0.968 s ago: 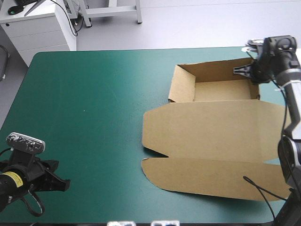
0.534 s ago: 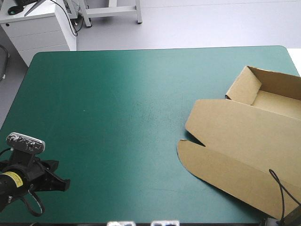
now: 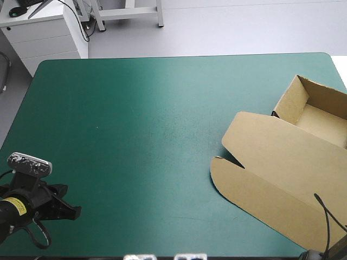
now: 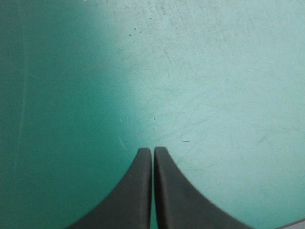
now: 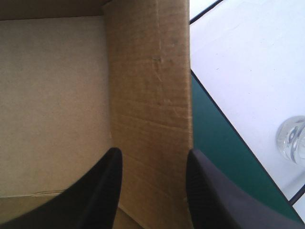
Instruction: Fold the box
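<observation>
The brown box (image 3: 282,168) lies at the table's right side, turned at an angle. Its lid lies flat toward the near edge, and its tray (image 3: 320,116) with raised walls sits at the far right, running out of the high view. My right gripper (image 5: 152,152) is out of the high view. In its wrist view the black fingers stand apart, open, astride a raised wall of the box (image 5: 150,95), with the tray's floor (image 5: 52,105) beside it. My left gripper (image 4: 153,149) is shut over bare teal-green cover at the near left corner (image 3: 68,210), far from the box.
The table's right edge (image 5: 224,124) runs close beside the box wall, with a white surface beyond it. A clear round object (image 5: 293,138) lies on that surface. A white cabinet (image 3: 43,32) stands past the far left corner.
The box has slid to the right and turned, its tray now past the picture's right edge. Most of the right arm has left the high view. The left arm has not moved.
</observation>
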{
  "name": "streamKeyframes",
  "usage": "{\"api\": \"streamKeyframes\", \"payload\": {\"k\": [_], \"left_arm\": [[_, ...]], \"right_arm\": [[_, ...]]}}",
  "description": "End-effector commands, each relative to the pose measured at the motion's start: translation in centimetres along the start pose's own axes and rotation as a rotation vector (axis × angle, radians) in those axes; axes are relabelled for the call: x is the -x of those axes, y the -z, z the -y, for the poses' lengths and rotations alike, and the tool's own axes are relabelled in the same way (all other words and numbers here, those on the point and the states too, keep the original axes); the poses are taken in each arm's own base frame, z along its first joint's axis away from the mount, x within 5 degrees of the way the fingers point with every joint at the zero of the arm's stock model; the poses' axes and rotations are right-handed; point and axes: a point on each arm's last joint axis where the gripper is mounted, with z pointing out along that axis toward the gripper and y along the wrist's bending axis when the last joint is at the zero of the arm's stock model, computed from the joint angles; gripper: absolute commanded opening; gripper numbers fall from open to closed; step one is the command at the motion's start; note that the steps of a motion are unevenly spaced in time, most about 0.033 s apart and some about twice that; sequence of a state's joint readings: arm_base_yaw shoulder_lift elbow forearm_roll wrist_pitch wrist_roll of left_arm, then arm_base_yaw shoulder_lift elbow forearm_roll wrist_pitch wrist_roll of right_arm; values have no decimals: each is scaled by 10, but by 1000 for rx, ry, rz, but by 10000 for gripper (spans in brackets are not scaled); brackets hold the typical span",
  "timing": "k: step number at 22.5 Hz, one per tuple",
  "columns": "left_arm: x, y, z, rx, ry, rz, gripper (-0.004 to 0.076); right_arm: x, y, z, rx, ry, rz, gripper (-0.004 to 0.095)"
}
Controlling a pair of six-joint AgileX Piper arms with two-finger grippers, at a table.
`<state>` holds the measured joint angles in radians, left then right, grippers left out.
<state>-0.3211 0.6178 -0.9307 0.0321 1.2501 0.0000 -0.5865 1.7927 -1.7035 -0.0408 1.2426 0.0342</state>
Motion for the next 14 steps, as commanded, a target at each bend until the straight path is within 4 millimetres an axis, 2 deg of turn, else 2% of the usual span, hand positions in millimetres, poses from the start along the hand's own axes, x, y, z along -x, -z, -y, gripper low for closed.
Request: {"api": "streamKeyframes", "payload": {"k": [1, 4, 5, 6, 7, 9, 10, 11, 14], "left_arm": [[0, 5, 0, -2, 5, -17, -8], [0, 5, 0, 0, -15, -17, -8], [0, 5, 0, 0, -16, -17, -8], [0, 5, 0, 0, -16, -17, -8], [0, 5, 0, 0, -16, -17, -8], [1, 5, 0, -4, -15, -13, -8], [1, 5, 0, -2, -16, -5, -8], [2, 5, 0, -2, -22, 10, -8], [-1, 7, 0, -1, -42, 46, -8]], "right_arm": [[-5, 43, 2, 17, -4, 107, 414], [-11, 64, -2, 72, -11, 156, 414], [-15, 76, -5, 110, 36, 187, 411], [-21, 91, -8, 154, 59, 223, 374], [-29, 106, -13, 188, 64, 258, 294], [-58, 136, -25, 217, 126, 317, 37], [-75, 147, -31, 222, 169, 336, -13], [-96, 157, -39, 231, 216, 352, -8], [-133, 171, -51, 252, 307, 381, -8]]}}
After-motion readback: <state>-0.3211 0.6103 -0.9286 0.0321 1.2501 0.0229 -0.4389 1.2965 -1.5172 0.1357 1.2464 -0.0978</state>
